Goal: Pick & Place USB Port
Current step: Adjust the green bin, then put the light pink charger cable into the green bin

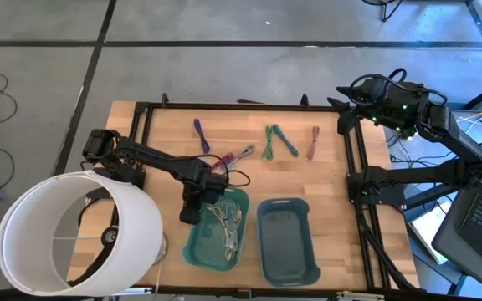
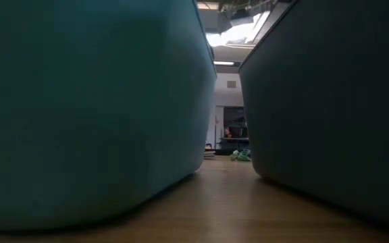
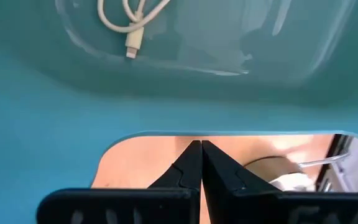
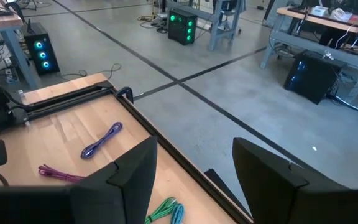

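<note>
Presently the wooden table [image 1: 161, 125] carries two bins side by side at its near edge: a teal bin [image 1: 216, 227] and, just beside it toward the right arm, a grey-blue bin [image 1: 287, 240], which looks bare inside. The teal bin serves as landmark. It already holds a tangle of pale cables [image 1: 227, 222]; the left wrist view shows one white cable with a plug end [image 3: 131, 48] lying on its floor.

Beyond the teal bin, toward the far edge, loose cables lie in a row: a purple one [image 1: 201, 135], a red-and-grey one [image 1: 231, 159] nearest the bin, a green-and-blue pair [image 1: 279, 140], and a pink one [image 1: 314, 142]. All but the red-and-grey one run roughly across the table's depth, slightly slanted.

The left gripper [image 1: 192, 203] hangs over the teal bin's rim on the left-arm side, fingers pinched together on nothing. The right gripper [image 1: 347, 117] waits well apart at the far right corner, jaws spread and empty.

Judgement: the left arm is much the nearer to the red-and-grey cable, which lies just beyond its gripper.
</note>
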